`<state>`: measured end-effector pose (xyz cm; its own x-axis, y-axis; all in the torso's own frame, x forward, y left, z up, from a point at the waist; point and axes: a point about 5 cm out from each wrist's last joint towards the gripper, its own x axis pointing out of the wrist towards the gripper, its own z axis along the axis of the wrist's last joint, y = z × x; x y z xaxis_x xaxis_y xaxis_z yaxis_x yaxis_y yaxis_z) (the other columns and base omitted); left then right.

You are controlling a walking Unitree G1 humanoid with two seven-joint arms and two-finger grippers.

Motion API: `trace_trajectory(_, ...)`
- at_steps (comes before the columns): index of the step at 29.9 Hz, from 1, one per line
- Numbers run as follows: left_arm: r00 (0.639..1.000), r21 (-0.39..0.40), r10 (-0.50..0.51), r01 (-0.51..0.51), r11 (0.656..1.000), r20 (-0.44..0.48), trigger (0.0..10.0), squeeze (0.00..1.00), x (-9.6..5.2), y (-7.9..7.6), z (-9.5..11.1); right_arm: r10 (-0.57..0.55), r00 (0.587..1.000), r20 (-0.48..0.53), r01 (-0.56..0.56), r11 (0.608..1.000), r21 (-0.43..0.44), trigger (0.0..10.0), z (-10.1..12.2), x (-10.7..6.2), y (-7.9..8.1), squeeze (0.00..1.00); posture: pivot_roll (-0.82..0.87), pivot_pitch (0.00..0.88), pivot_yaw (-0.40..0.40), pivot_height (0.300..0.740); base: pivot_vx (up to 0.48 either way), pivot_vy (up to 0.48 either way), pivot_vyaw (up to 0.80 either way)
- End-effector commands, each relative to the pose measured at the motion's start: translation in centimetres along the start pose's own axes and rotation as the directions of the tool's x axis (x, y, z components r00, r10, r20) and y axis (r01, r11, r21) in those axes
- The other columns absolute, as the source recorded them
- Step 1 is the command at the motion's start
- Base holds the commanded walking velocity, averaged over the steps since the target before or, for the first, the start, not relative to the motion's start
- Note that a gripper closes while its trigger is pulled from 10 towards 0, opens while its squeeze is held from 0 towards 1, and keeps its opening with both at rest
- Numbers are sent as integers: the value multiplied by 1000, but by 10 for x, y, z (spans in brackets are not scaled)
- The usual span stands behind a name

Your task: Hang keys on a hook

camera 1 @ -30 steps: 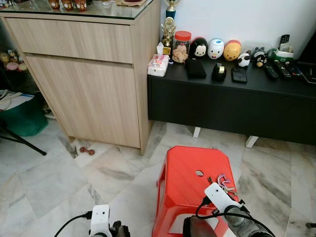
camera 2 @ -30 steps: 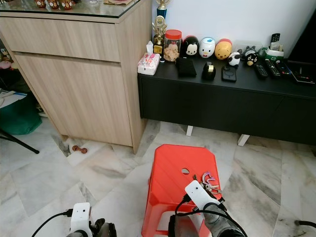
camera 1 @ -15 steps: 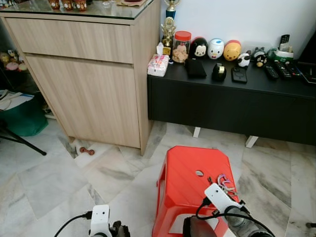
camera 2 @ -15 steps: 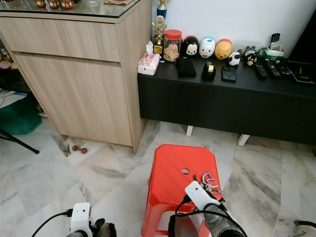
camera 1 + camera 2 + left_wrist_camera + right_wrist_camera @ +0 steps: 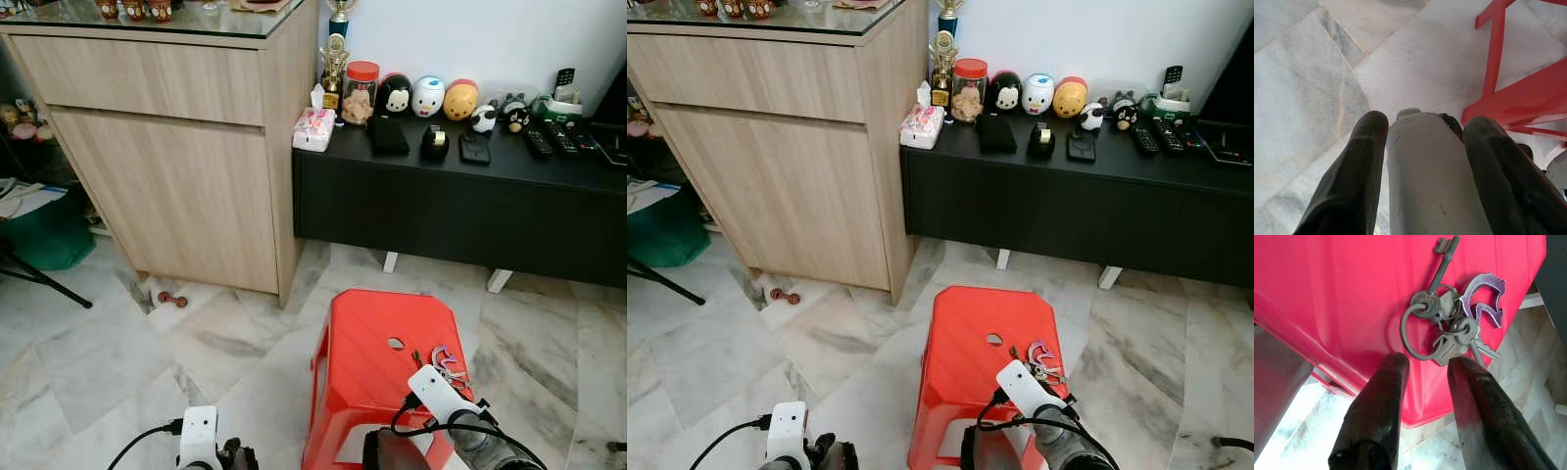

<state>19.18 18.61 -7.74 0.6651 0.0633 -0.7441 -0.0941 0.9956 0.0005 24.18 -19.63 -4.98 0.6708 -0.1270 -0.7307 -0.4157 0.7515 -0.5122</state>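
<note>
A bunch of keys [image 5: 1449,328] on a metal ring, with a purple charm, lies on the top of a red plastic stool [image 5: 367,343], near its right edge by the centre hole. In the eye views the keys [image 5: 446,364] peek out just beyond my right wrist's white camera box [image 5: 441,389]. My right gripper [image 5: 1425,364] hovers over the stool, open, its two black fingertips [image 5: 1393,369] just short of the key ring and touching nothing. My left gripper [image 5: 1425,122] hangs low over the marble floor beside the stool, open.
A tall wooden cabinet [image 5: 167,147] stands at the back left. To its right, a low black console [image 5: 451,206] carries toys, a jar, a trophy and remotes. A small red dumbbell [image 5: 172,300] lies on the floor by the cabinet. A green bag [image 5: 44,235] sits at far left.
</note>
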Motion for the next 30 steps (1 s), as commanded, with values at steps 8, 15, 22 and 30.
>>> trace_trajectory(8, 996, 24, -5, 7, 1000, -93, 10000, 0, -5, -2, -23, -36, 999, -4, 36, 999, -39, 10000, -3, 0, -7, 0, 55, 49, -42, 605, 0, 0, 0)
trace_trajectory(15, 995, 24, -4, 7, 1000, -97, 10000, 0, -7, -2, -26, -16, 1000, 10, 17, 997, -81, 10000, 0, 0, -3, 0, 57, 64, -44, 605, 0, 0, 0)
trace_trajectory(22, 995, 23, -3, 5, 1000, -105, 10000, 0, -8, -2, -30, 3, 1000, 8, -2, 996, -86, 10000, -3, -1, 4, 0, 58, 79, -45, 605, 0, 0, 0)
trace_trajectory(30, 994, 28, -3, 6, 1000, -109, 10000, 0, -9, -1, -34, -28, 999, 27, 31, 996, -85, 10000, -4, -1, 3, 0, 57, 97, -49, 605, 0, 0, 0)
